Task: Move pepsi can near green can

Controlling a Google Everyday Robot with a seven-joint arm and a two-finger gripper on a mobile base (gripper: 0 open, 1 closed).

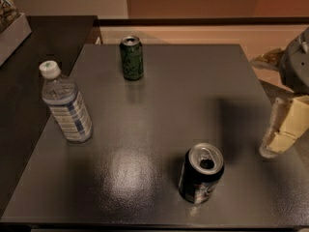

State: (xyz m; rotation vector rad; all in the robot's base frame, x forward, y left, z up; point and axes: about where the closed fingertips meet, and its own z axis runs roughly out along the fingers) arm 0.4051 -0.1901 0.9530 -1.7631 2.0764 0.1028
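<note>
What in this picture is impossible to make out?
Camera view:
- Gripper, at the right edge beside the table: arm cut off by the frame.
- Pepsi can: logo blurred.
- Water bottle: label text too small to read.
- Box, top left: cut off by the corner.

The gripper point(282, 129) hangs right of the table point(169, 105), apart from the pepsi can point(201, 174).

High oblique near view, claw point(279, 138) at right

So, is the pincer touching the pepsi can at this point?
Apart. The camera view shows the pincer off at the table's right edge, with a plain stretch of bare tabletop between it and the pepsi can.
</note>
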